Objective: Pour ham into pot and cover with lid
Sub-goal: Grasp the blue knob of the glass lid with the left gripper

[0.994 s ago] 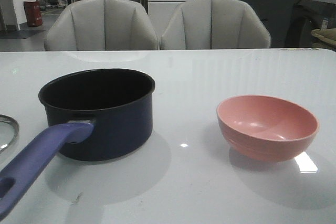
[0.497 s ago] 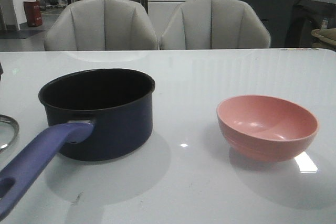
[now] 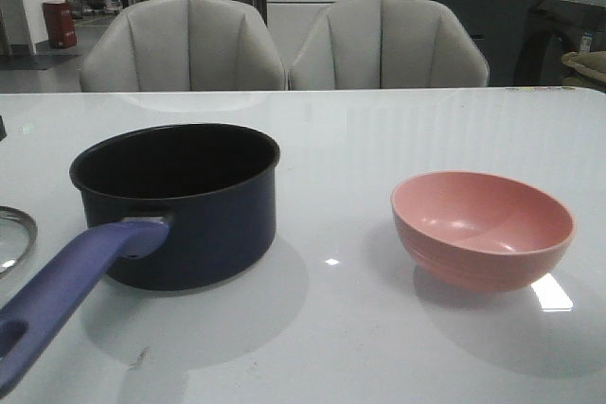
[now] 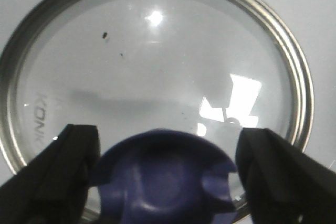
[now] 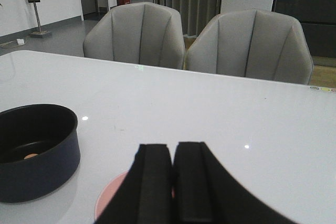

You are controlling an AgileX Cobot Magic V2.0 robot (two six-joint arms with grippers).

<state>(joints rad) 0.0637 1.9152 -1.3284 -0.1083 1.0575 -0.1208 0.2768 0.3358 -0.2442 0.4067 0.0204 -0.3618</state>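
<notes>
While the front cam gave you only a sliver of the lid (image 3: 11, 234) at the table's left edge, the L wrist cam looked straight down on it: glass disc w/ steel rim (image 4: 302, 85), flat on the white table (image 3: 379, 139), blue knob (image 4: 165, 177) sitting between the L gripper (image 4: 165, 182) fingers (image 4: 52, 182). Jaws were spread wide, one finger each side of the knob, neither clearly touching it. R wrist cam showed what the front cam couldn't: inside the pot (image 3: 180, 201), an orange-pink bit of ham (image 5: 31, 156) lay on the black floor. From the front you saw only the dark inner wall. R gripper (image 5: 173, 182) had its fingers pressed together, nothing between them, held level on the near side of the pink bowl (image 3: 483, 229), whose rim peeked out under the fingers. Count: 1 pot, 1 lid, 1 bowl, 2 grey chairs (image 3: 185, 44) behind the table; ham pieces, can't tell beyond the one visible. Bowl looked empty from the front. Pot sat L of centre, purple handle (image 3: 66, 295) pointing toward the near-left corner, lid just beside it. Pot and bowl well apart, bare tabletop between them and behind both up to the far edge.
</notes>
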